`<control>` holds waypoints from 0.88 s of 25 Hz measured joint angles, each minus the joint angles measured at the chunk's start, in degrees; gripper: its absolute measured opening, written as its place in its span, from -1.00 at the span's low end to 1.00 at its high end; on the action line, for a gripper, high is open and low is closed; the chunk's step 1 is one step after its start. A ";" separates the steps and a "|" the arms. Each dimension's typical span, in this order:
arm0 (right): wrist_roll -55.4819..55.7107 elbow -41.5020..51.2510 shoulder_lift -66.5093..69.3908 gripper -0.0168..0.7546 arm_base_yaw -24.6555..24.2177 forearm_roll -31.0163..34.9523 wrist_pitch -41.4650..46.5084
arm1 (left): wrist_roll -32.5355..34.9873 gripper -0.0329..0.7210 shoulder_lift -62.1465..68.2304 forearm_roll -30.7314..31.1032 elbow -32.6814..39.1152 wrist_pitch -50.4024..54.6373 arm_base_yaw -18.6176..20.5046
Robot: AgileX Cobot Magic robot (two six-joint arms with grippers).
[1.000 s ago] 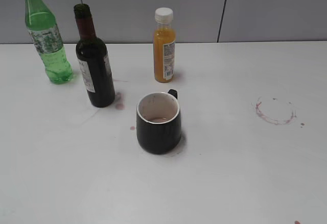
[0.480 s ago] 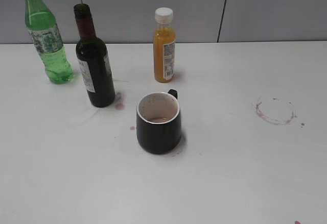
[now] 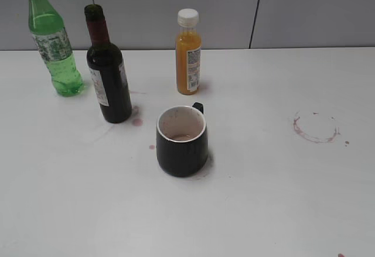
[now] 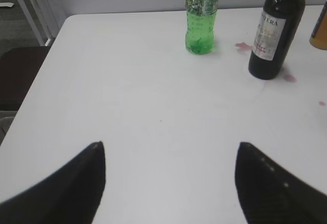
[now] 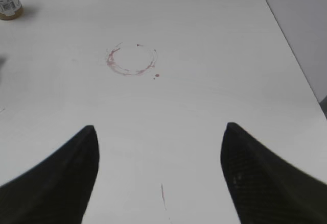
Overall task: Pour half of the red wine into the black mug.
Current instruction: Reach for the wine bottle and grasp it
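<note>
Biggest worry, judging from the layout: knocking stuff over. Green plastic bottle (image 3: 53, 40) at far left, standing just beside the red wine (image 3: 109, 69), so a sloppy reach for the wine could clip it and send it rolling. Same deal with the orange juice bottle (image 3: 188, 52) further right, behind the black mug (image 3: 181, 141). Also no cap visible on the wine neck, so tipping too fast probably means overshooting half, or splashing. Worktop (image 3: 263, 198) already wearing pink drips near the wine's base and a red ring stain (image 3: 316, 127) off to the right, so could be slick there.

Wine itself: dark glass, maroon foil neck, white label, upright at back left, apart from the mug. Mug squat, black, white inside with a reddish smear low down, handle pointing away, sitting mid-worktop in front.

Left gripper (image 4: 168, 183) fingers spread wide, nothing between them, hanging well short of the wine. Right gripper (image 5: 158, 175) same story, fingers apart, empty, over bare worktop near the ring stain.
</note>
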 joint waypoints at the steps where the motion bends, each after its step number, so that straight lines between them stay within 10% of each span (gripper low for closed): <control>1: 0.00 0.00 0.00 0.51 0.00 0.00 0.00 | -0.05 0.68 0.00 0.00 0.00 0.00 0.00; 22: 0.00 0.00 0.00 0.51 0.00 0.00 0.00 | 1.83 0.74 18.10 -3.74 9.38 -57.48 0.00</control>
